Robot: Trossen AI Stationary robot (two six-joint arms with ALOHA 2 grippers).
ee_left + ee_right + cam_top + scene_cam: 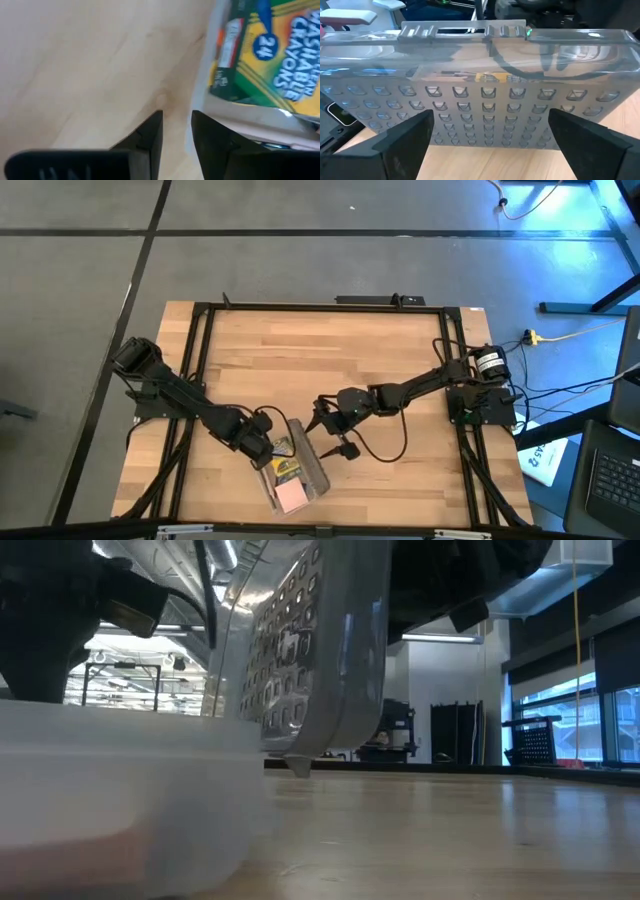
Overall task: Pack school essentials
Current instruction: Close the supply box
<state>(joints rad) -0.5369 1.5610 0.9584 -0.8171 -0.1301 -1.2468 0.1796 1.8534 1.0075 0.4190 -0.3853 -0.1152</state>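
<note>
Crayon box, green and yellow, lies inside the clear case near the front edge of the tabletop, with the pink square pad at the case's front end. Left pincer sits at the case's back-left corner; its fingers stand only a narrow gap apart, straddling the case's thin clear wall, though whether they actually press on it I cannot tell. Right pincer hovers just right of the case with its jaws spread wide and nothing between them, facing the grey dotted lid, which stands raised on edge. Seen from table height, that lid rises steeply above the case's milky wall. Beyond the case, the tabletop is pale wooden planking with visible grain, framed by black rails along its back and sides. Around it lies grey floor crossed by dark lines, with cables and equipment right of the table. Across the tabletop the room opens out large, with ceiling strip lights, dark racks and windows at the right.
</note>
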